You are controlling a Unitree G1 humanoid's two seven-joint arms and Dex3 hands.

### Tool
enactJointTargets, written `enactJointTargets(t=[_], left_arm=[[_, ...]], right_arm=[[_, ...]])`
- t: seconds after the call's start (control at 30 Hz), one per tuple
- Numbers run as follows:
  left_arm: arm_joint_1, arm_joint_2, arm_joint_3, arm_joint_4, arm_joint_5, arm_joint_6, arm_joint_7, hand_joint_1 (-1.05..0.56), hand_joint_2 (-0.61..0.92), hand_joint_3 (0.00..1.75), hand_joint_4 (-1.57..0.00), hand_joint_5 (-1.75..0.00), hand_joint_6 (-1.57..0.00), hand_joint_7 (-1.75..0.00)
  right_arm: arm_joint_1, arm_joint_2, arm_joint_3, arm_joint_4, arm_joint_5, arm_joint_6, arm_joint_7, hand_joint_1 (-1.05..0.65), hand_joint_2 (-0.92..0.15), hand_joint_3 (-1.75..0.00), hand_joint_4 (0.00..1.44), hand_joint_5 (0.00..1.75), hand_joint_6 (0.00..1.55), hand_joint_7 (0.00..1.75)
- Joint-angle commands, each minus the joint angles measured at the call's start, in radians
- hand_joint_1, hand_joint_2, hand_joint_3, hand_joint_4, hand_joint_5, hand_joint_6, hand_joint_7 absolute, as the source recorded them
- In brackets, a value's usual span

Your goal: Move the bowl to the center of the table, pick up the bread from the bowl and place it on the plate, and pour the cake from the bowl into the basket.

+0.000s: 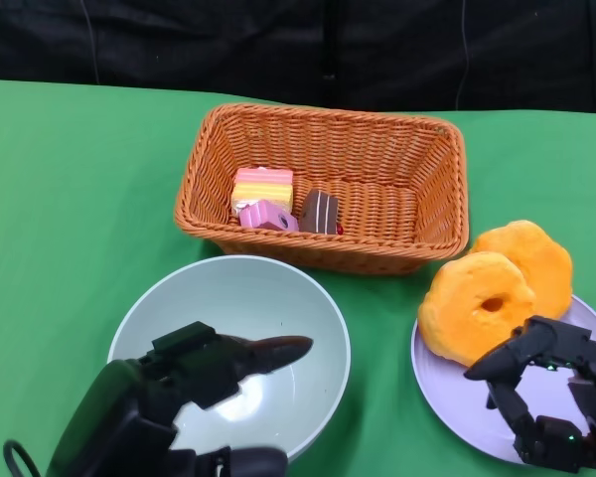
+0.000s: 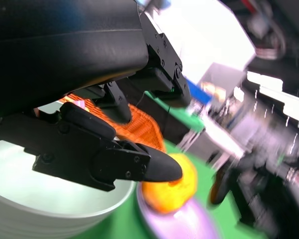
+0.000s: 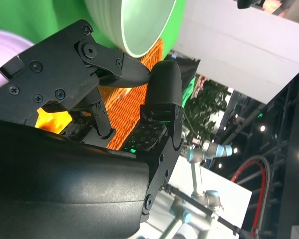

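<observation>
Left hand (image 1: 194, 383) hovered over the near rim of the pale green bowl (image 1: 268, 298), fingers apart, gripping nothing.
Bowl was round, smooth, glossy, empty, and sat just in front of the basket (image 1: 397, 149). Basket was orange woven wicker, rectangular, long axis running left-right; inside at its left end lay three small cakes: a pink-and-yellow layered block (image 1: 262, 186), a pink roll (image 1: 268, 215), a brown-striped piece (image 1: 320, 211). Right of the bowl, a flat lilac plate (image 1: 457, 393) carried two orange ring-shaped breads (image 1: 475, 303), matte and puffy, one overlapping the other. Right hand (image 1: 546, 383) sat over the plate's near edge, fingers closed, nothing held, fingertips just short of the nearer bread.
</observation>
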Motion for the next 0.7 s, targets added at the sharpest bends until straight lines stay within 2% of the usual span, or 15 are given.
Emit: enactJointTargets(t=[0.03, 0.2, 0.27, 0.37, 0.43, 0.53, 0.7], left_arm=[[0.026, -0.056, 0.000, 0.016, -0.095, -0.014, 0.011, -0.36, 0.92, 0.26, -0.59, -1.21, -0.51, -0.96], [0.088, -0.108, -0.015, -0.010, -0.280, 0.017, -0.038, -0.25, 0.92, 0.29, -0.64, -1.35, -0.53, -1.07], [0.115, -0.130, -0.016, -0.023, -0.306, 0.026, -0.043, -0.21, 0.89, 0.35, -0.68, -1.38, -0.57, -1.11], [0.145, -0.161, -0.028, -0.038, -0.330, 0.042, -0.054, -0.14, 0.57, 0.97, -0.74, -1.44, -0.66, -1.18], [0.164, -0.167, -0.056, -0.055, -0.412, 0.079, -0.089, -0.07, 0.45, 1.26, -0.77, -1.54, -0.71, -1.27], [0.176, -0.179, -0.069, -0.066, -0.471, 0.103, -0.123, -0.01, 0.42, 1.39, -0.79, -1.63, -0.72, -1.38], [0.180, -0.193, -0.050, -0.056, -0.428, 0.092, -0.139, 0.03, 0.40, 1.51, -0.86, -1.71, -0.76, -1.51]], right_arm=[[0.010, -0.005, 0.004, -0.028, 0.029, 0.016, 0.017, -0.05, -0.62, -0.84, 0.87, 1.40, 0.95, 0.97], [0.038, -0.004, 0.034, -0.071, 0.057, 0.055, 0.056, -0.06, -0.61, -0.86, 0.88, 1.39, 0.94, 0.97], [0.045, -0.009, 0.045, -0.081, 0.066, 0.060, 0.077, -0.05, -0.58, -0.92, 0.89, 1.40, 0.93, 0.99], [0.055, -0.011, 0.056, -0.099, 0.082, 0.072, 0.101, -0.05, -0.55, -0.95, 0.89, 1.40, 0.93, 1.00], [0.062, -0.010, 0.063, -0.112, 0.086, 0.081, 0.113, -0.05, -0.54, -0.97, 0.89, 1.37, 0.94, 0.98], [0.064, -0.009, 0.068, -0.117, 0.093, 0.081, 0.130, -0.05, -0.54, -0.96, 0.89, 1.34, 0.94, 0.96], [0.076, -0.001, 0.094, -0.128, 0.087, 0.085, 0.146, -0.04, -0.53, -0.96, 0.90, 1.34, 0.96, 0.96]])
